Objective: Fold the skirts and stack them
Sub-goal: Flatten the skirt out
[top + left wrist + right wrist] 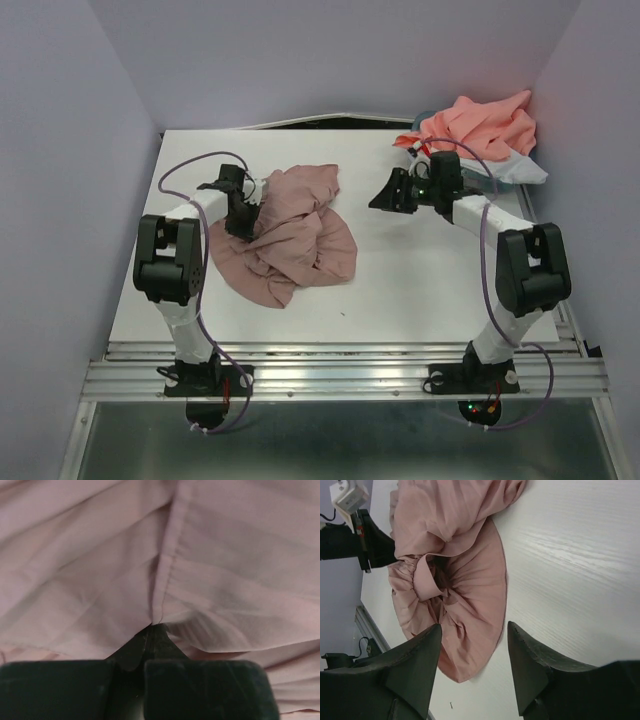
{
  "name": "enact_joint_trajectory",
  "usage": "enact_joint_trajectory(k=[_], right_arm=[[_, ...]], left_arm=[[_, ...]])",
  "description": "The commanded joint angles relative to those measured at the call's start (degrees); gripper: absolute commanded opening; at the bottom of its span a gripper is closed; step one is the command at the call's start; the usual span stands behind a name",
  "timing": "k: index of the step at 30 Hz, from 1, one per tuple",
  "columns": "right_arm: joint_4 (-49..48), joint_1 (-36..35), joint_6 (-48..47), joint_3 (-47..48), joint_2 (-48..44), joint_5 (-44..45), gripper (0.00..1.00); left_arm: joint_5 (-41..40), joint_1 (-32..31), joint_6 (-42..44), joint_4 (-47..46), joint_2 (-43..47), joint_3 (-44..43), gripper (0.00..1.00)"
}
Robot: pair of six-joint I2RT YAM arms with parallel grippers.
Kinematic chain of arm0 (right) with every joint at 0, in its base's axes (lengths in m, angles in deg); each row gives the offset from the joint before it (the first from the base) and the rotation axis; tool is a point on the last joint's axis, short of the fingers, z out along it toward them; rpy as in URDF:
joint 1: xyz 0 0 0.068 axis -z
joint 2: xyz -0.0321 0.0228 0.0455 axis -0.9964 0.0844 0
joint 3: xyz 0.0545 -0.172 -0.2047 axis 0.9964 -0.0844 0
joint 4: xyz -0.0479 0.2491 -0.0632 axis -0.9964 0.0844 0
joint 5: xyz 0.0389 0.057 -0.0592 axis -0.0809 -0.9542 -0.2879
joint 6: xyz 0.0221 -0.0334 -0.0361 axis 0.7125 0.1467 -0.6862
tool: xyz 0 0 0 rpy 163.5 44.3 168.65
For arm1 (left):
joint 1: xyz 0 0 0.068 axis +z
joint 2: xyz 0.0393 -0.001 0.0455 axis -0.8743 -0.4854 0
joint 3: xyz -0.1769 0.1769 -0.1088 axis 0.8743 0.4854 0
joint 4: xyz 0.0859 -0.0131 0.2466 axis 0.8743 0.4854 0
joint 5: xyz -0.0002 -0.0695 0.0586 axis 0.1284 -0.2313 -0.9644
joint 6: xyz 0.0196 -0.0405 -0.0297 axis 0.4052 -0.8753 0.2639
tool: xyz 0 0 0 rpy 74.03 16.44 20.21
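Left gripper [154, 630] pinches mauve skirt [290, 235]; coral cloth [480, 125] seemingly fills basket [424, 117].

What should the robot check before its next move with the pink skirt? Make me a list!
1. Does the left gripper hold the pink skirt? Ok, it is shut on a fold.
2. Is the right gripper ready to grab? Ok, it is open and holds nothing.
3. Is the right gripper at the skirt? Not ok, it is apart from it, over the bare table.
4. Is the skirt flat for folding? Not ok, it is crumpled.
5. Is the coral cloth out of the way? Ok, it lies in the far right corner.
6. Is the left grip firm? Cannot tell.
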Motion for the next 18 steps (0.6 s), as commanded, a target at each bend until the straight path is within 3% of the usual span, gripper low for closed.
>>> enact_joint_trajectory(k=[1, 12, 18], right_arm=[[-5.69, -4.6, 0.99, 5.07, 5.74, 2.61, 0.57], [-17.55, -15.15, 11.0, 15.27, 20.68, -5.11, 0.52], [-23.61, -19.19, 17.41, 16.33, 24.21, -10.04, 0.52]], left_arm=[[-6.18, 1.46, 0.01, -1.44, -0.46, 1.09, 0.0], [-6.63, 1.64, 0.81, -1.43, -3.72, 0.92, 0.0], [-6.71, 1.64, 0.81, -1.35, -3.54, 0.3, 0.0]])
